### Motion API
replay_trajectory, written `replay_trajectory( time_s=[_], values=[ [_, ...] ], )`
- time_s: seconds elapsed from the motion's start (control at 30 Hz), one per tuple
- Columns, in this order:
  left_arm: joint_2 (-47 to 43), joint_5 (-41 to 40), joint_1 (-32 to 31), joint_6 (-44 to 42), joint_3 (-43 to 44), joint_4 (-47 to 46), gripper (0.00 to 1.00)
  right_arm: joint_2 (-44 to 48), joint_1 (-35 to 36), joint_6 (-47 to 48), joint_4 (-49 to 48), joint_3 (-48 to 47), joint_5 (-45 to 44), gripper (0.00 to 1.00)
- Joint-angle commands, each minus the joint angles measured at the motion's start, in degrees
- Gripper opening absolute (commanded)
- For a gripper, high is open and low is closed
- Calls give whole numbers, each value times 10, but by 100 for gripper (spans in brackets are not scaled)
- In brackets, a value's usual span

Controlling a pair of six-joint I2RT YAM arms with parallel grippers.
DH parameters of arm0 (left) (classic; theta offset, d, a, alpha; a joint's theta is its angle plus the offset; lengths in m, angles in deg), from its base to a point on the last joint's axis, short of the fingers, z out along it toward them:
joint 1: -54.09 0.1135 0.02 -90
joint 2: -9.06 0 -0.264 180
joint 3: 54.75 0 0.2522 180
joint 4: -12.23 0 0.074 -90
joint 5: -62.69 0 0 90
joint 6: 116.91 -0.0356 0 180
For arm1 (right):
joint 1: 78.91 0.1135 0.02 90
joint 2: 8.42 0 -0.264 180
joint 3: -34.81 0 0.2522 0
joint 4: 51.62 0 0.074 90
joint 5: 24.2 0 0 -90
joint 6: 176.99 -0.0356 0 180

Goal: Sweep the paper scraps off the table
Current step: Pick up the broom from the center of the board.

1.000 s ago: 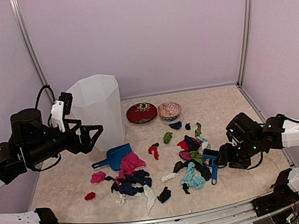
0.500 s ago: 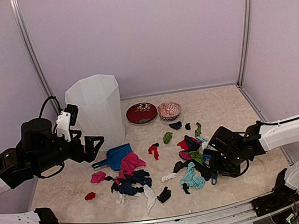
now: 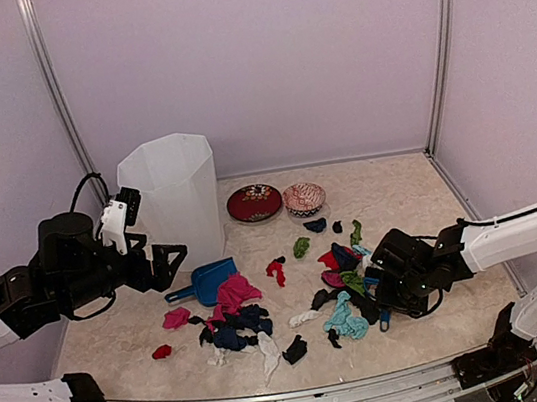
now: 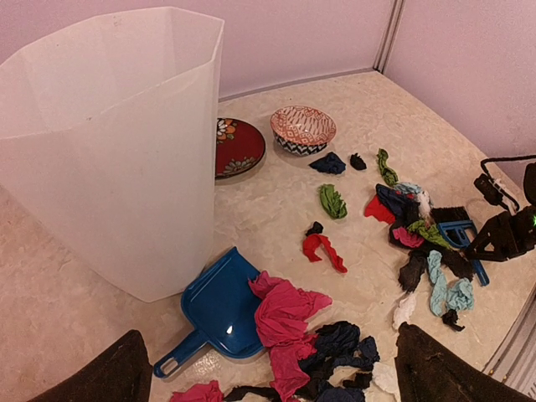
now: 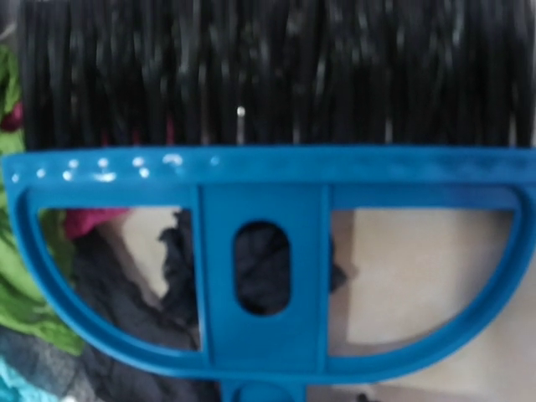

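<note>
Paper scraps lie in two loose heaps on the beige table [image 3: 399, 192]: pink, navy and white wads [image 3: 237, 312] near the middle, and red, green, teal and black ones [image 3: 345, 275] to the right. In the left wrist view the pink wad [image 4: 285, 310] rests against the blue dustpan [image 4: 219, 303]. My right gripper [image 3: 389, 294] sits low over the blue brush [image 3: 382, 307] at the right heap. The right wrist view is filled by the brush's frame [image 5: 264, 251] and black bristles [image 5: 276, 75], and its fingers do not show. My left gripper [image 3: 167, 252] hovers open above the table's left side.
A tall white bin [image 3: 177, 199] stands at the back left, right beside my left gripper. The dustpan [image 3: 210, 280] lies at its foot. A red bowl [image 3: 254, 203] and a patterned bowl [image 3: 304, 198] sit at the back. Metal frame posts edge the walls.
My right arm has reached left and come down onto the brush. My left arm dropped a little and then held still, jaws wide.
</note>
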Motion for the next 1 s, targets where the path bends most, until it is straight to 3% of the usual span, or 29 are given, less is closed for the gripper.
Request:
replay_trajectory(
  time_s=[0.0,0.63,0.97],
  values=[
    [0,2,0,3,-4,-11,99,-4,7,-12,-7,-2,-22,44],
    [5,0,0,7,-5,-6,99,-29,8,-10,-32,12,-15,34],
    [2,-2,0,7,-5,-5,99,-20,8,-15,-16,13,-24,14]
  ],
)
